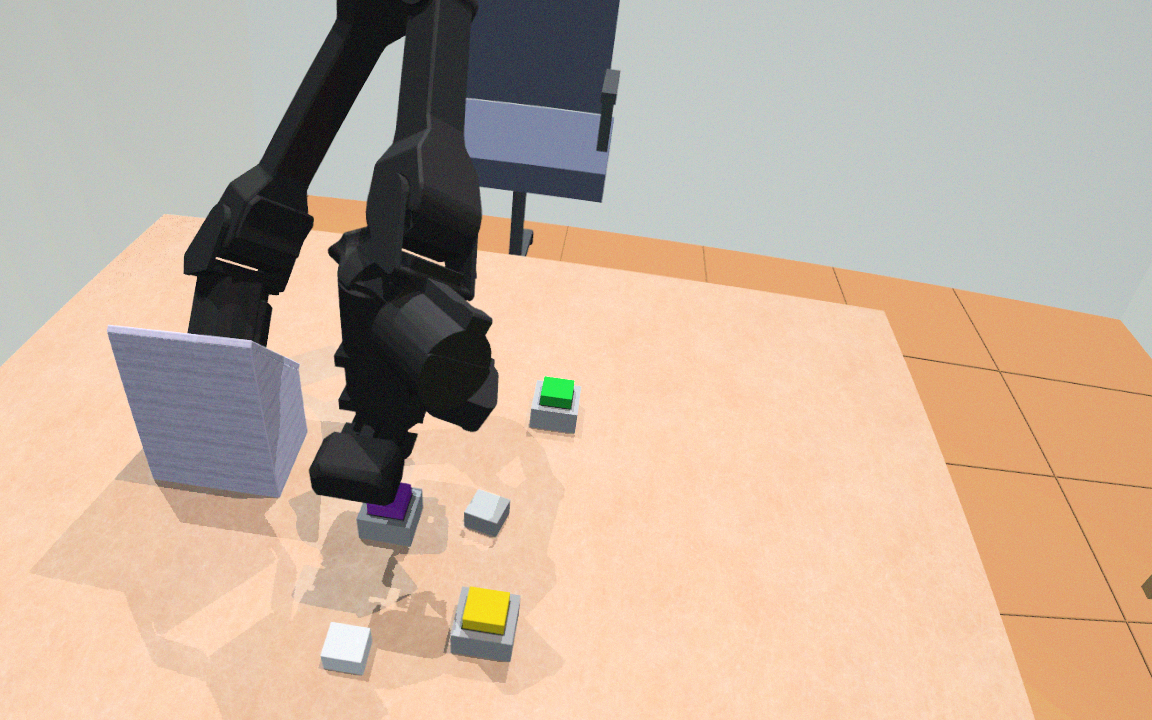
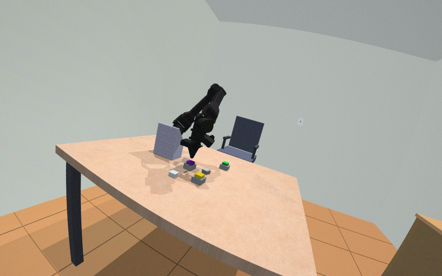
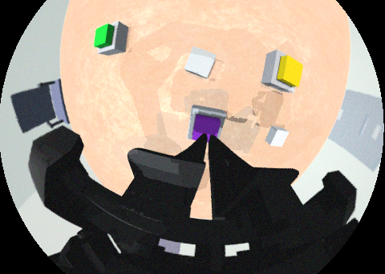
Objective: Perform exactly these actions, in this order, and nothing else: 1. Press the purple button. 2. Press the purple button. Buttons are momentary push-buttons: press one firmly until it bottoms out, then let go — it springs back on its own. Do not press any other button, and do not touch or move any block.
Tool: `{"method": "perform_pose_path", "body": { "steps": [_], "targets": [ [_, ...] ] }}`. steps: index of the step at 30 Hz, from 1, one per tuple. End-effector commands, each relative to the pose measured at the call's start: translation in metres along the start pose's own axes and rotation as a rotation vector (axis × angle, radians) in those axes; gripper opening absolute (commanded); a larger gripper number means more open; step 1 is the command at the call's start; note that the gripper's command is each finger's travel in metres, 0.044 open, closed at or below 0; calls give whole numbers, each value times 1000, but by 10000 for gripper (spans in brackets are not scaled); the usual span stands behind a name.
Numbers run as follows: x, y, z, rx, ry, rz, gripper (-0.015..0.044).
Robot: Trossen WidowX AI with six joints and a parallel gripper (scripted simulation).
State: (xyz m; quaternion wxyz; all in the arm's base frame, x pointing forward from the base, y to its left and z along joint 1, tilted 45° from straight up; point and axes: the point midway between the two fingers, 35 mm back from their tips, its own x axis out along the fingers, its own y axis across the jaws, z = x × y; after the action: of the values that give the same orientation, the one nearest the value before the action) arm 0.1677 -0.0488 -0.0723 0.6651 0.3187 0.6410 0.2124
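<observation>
Now the gripper [image 3: 208, 139], pinched shut and holding nothing, sits mid-frame over the purple button [image 3: 205, 126]; its hard, springy top probably wants a push in the middle.

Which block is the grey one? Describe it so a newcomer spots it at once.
Start at the tall lavender slab beside the arm. Just past it the shut gripper hovers over the purple button; the grey block lies right beside that button. It is duller than the white block and has no coloured cap.

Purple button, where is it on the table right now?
In the top view the purple button sits left of centre, partly under the shut gripper, with the grey block just to its right and the lavender box up and to its left.
</observation>
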Motion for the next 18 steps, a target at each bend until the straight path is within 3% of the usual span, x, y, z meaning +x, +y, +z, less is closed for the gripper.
{"method": "perform_pose_path", "body": {
  "steps": [1, 18],
  "targets": [
    [8, 1, -1, 5, 0, 4, 20],
    [26, 1, -2, 5, 0, 6, 20]
  ]
}}
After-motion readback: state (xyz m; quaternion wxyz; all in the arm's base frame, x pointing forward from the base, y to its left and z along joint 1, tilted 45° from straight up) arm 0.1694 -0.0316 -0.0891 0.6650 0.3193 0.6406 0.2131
